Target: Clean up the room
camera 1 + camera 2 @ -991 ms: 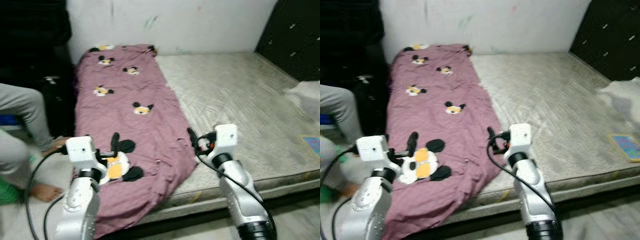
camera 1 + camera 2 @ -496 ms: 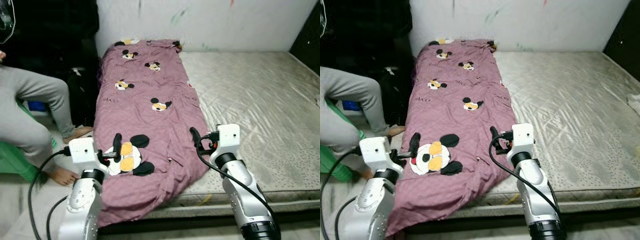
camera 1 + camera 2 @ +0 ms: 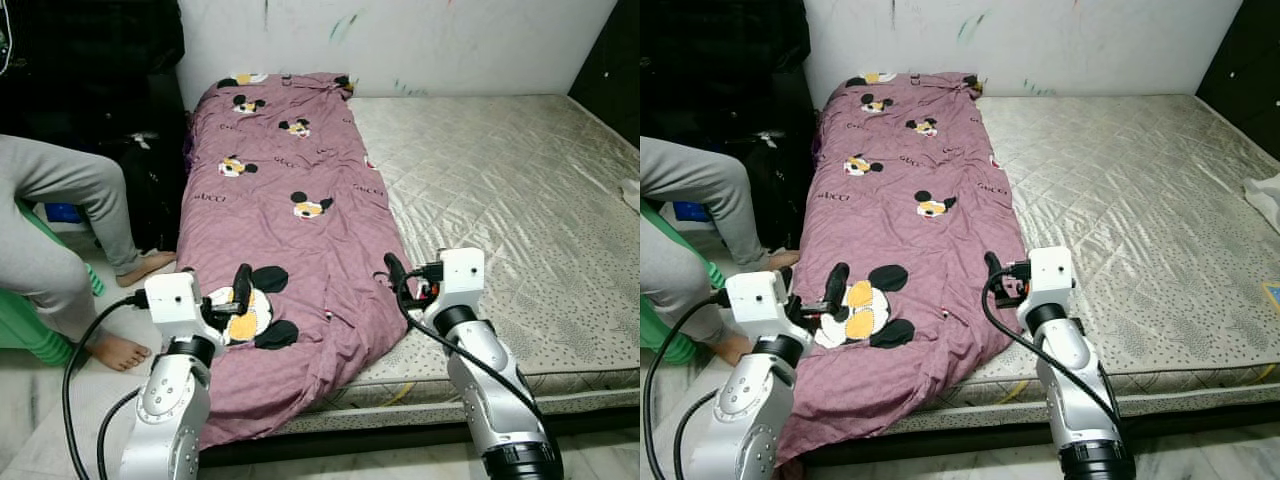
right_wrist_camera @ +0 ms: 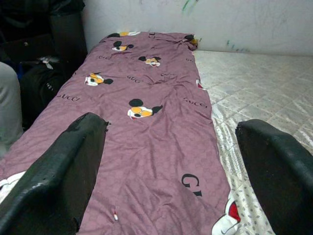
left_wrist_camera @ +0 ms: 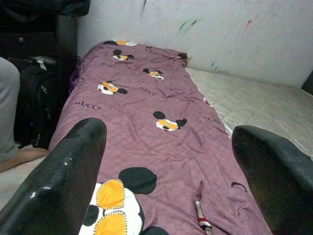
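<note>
You are looking at a purple blanket (image 3: 290,220) (printed with cartoon mouse heads) lying along the left strip of the mattress (image 3: 500,190), its near end drooping over the mattress edge. Your left end effector (image 3: 238,290) is hovering over that near end, fingers spread apart. Your right end effector (image 3: 395,275) is hanging at the blanket's right edge, also spread. A person's legs (image 3: 60,220) are resting left of the blanket.

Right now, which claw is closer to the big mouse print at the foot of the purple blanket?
Left. The left claw hangs right over the big mouse print. The right claw is off to its right, at the purple blanket's edge beside the mattress.
</note>
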Tool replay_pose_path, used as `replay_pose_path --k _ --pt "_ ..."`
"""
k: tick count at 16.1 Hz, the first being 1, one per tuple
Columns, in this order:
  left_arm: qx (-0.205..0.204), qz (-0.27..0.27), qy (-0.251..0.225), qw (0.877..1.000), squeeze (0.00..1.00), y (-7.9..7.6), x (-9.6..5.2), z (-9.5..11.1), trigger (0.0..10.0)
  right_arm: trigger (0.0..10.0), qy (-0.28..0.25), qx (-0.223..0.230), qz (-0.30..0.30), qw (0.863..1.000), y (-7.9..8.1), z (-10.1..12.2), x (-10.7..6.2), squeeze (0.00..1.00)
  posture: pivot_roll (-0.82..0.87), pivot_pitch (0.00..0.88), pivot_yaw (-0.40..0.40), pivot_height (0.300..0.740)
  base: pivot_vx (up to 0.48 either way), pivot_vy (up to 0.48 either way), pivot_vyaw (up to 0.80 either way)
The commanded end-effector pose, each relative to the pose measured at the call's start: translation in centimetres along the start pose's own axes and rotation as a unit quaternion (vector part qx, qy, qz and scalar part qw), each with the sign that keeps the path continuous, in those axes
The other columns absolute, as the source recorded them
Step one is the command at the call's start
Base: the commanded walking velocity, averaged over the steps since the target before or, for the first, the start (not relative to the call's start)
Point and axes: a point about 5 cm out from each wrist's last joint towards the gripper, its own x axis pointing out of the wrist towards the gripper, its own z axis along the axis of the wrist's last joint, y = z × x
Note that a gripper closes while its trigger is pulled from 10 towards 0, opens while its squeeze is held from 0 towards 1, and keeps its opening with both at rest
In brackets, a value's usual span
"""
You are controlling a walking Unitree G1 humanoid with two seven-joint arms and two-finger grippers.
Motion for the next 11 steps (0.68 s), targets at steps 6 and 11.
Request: replay_pose_path --k 6,11 --pt "0.008 0.007 0.004 1.0 0.0 0.6 -1.1 0.2 10.0 10.0 0.016 0.004 -0.012 1.0 -0.7 -0.4 -0.8 0.0 -0.07 0.028 -0.021 0.74 0.0 0.0 0.0" --pt "0.015 0.009 0.015 1.0 0.0 0.9 -1.5 0.0 10.0 10.0 0.028 0.006 -0.008 1.0 -0.7 -0.9 -1.5 0.0 -0.07 0.051 -0.018 0.691 0.0 0.0 0.0"
